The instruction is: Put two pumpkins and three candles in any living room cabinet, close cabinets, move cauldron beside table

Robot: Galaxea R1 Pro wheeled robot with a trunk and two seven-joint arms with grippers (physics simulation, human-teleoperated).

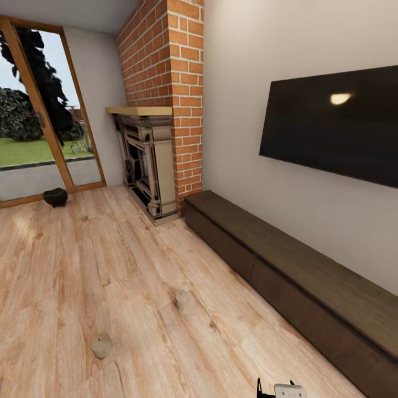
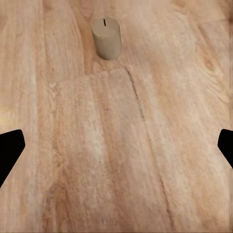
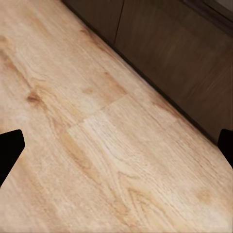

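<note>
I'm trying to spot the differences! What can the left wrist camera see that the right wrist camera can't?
Left wrist alone: one stubby beige candle standing upright on the boards, wick slot on top, ahead of the open left gripper.

Right wrist alone: the dark brown cabinet fronts, shut, running along the edge of the boards, beyond the open right gripper.

Both: the light wooden floor, and black fingertips poking in at each side, holding nothing.

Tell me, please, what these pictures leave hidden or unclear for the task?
- Cabinet: the head view's right edge cuts off its near end; drawer insides hidden by shut fronts.
- Cauldron: too small in the head view to see inside.
- Candles: two on the floor; only one wick clear.
</note>
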